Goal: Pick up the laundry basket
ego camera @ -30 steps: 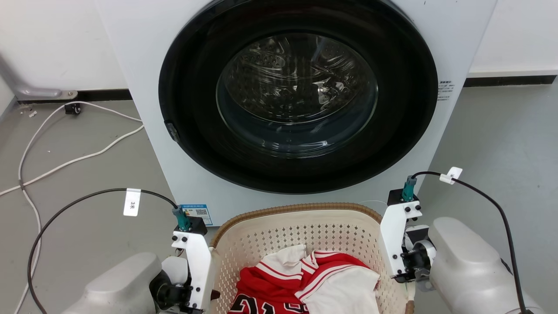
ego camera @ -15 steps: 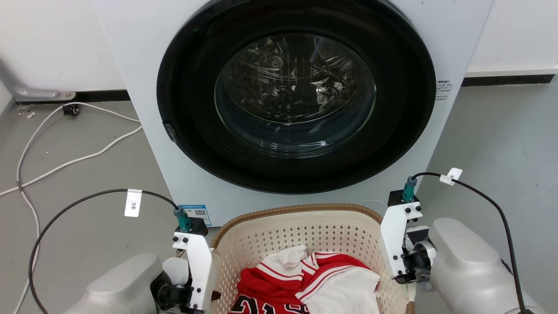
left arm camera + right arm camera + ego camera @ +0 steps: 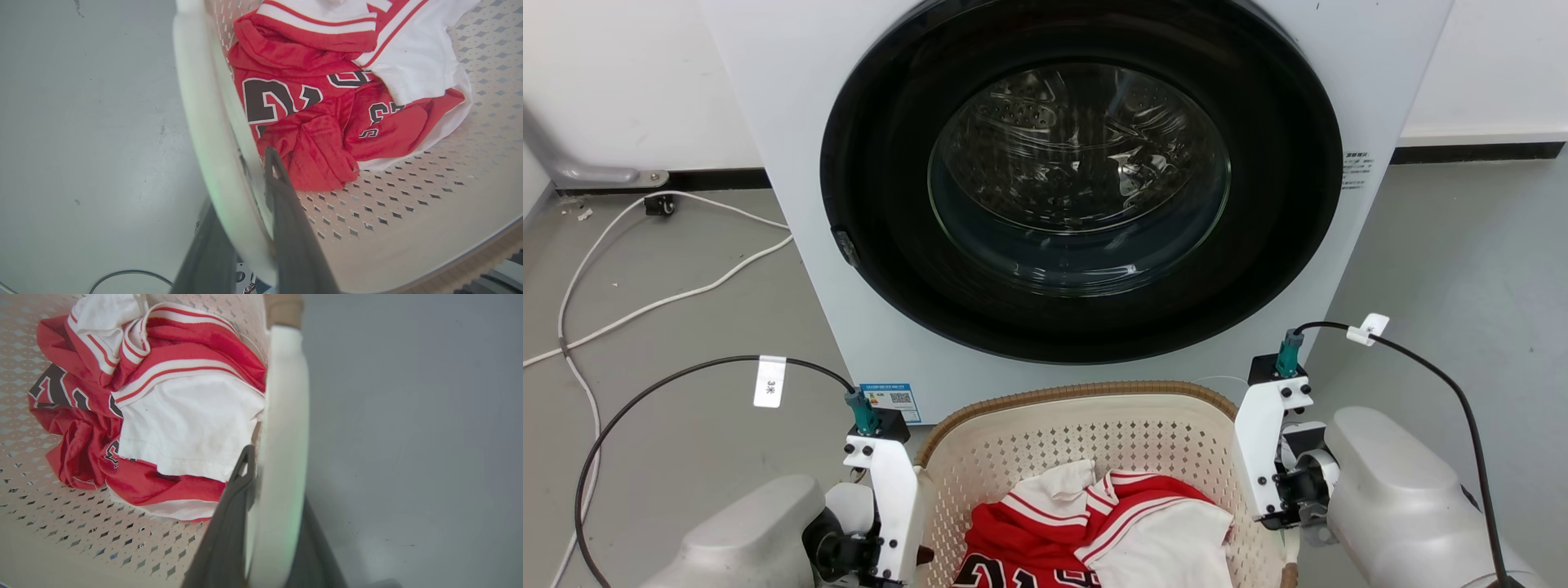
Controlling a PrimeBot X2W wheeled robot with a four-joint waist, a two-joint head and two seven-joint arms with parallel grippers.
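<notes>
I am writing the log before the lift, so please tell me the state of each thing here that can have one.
Washing machine door: closed.
Laundry basket: upright, holding clothes, gripped on both sides.
Clothes: crumpled in a heap inside the basket.
Left pincer: shut on the basket's left side, one finger inside, one outside.
Right pincer: shut on the basket's right side in the same way.

a laundry corner: front-loading washing machine (image 3: pixel 1078 196) on grey floor (image 3: pixel 670 343), against white wall (image 3: pixel 621 82).
</notes>
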